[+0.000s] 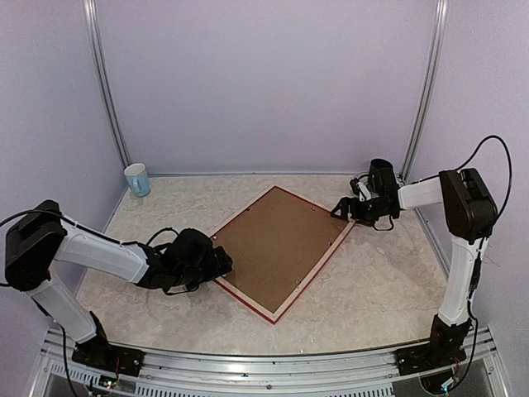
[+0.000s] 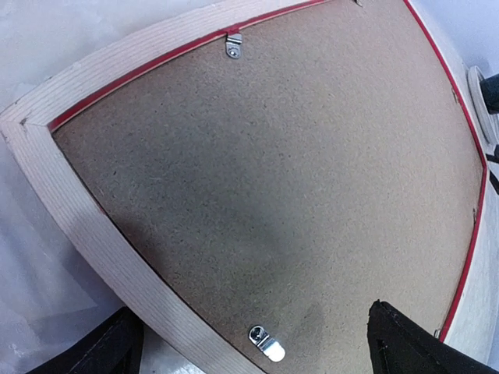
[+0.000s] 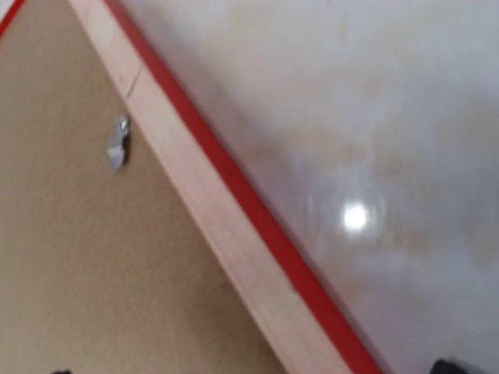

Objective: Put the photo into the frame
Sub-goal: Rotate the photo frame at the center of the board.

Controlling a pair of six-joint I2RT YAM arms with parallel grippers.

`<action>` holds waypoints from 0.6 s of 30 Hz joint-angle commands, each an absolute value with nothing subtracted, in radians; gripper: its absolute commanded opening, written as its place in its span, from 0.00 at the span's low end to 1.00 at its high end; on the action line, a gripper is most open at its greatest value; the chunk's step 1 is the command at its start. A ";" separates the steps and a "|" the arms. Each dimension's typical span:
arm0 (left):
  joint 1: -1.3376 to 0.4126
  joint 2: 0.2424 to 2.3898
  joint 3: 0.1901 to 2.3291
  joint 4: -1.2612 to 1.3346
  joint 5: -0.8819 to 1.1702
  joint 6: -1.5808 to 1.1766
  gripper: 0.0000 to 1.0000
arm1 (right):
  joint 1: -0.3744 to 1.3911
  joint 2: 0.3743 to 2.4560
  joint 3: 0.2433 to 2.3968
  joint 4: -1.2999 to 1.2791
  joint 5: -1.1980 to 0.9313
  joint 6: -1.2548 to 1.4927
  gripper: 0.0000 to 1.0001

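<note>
The frame (image 1: 248, 299) lies face down on the table, pale wood back up, red edges showing. A brown backing board (image 1: 277, 248) fills it and is held by small metal clips (image 2: 267, 344). The photo is hidden. My left gripper (image 1: 221, 265) hovers at the frame's left corner and is open. In the left wrist view its fingers (image 2: 101, 351) stand wide apart over the rail (image 2: 101, 241) and board (image 2: 273, 171). My right gripper (image 1: 340, 211) is open at the frame's right corner. In the right wrist view the rail (image 3: 226, 234) and a clip (image 3: 118, 144) lie below it.
A pale blue cup (image 1: 137, 179) stands at the back left corner of the marbled table. Purple walls close in the back and sides. A metal rail runs along the near edge by the arm bases.
</note>
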State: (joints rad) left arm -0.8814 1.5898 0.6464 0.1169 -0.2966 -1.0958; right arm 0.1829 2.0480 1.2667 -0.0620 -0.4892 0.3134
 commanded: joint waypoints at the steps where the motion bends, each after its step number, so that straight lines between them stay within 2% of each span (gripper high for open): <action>1: -0.847 1.648 0.654 0.140 -0.243 -1.053 0.99 | 0.224 1.950 1.153 -0.104 -0.515 0.320 0.99; 18: -0.698 1.798 0.855 0.121 -0.188 -0.880 0.99 | 0.362 1.579 0.783 -0.155 -0.371 0.376 0.99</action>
